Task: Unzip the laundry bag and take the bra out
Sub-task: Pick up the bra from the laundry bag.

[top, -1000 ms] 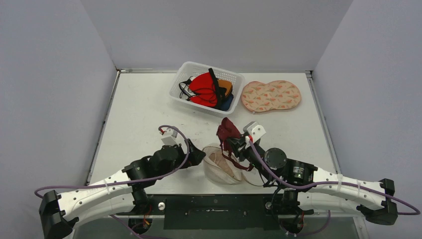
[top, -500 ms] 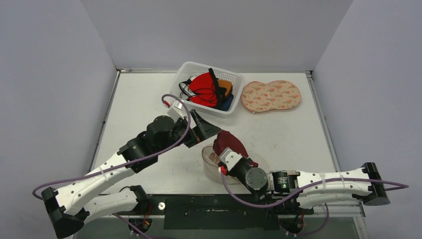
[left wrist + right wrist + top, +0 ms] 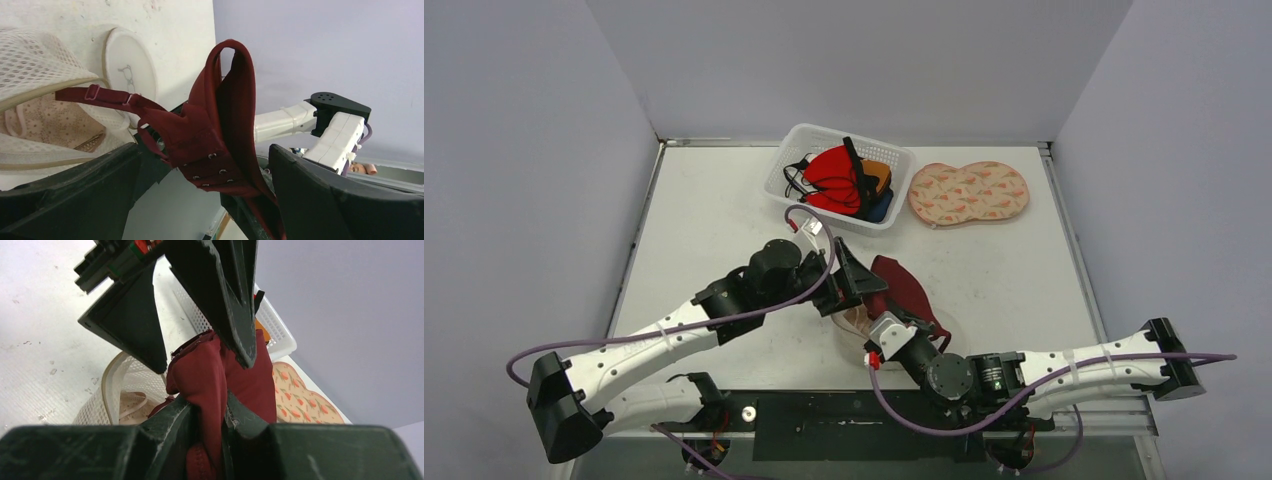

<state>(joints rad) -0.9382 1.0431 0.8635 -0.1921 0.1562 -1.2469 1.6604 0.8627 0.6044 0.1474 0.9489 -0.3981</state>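
Note:
My right gripper is shut on the dark red bra and holds it up over the open white mesh laundry bag. One strap still trails down into the bag's mouth. My left gripper stands wide open, with one finger on each side of the hanging bra. The hook band of the bra sits between its jaws. The left fingers are apart from the cloth.
A white basket with red, orange and blue garments stands at the back centre. A peach patterned pouch lies to its right. Grey walls close in the table on three sides.
The left arm has swung right and forward to the bra and its jaws have opened fully. The right arm has carried the bra back toward me, nearer the bag.

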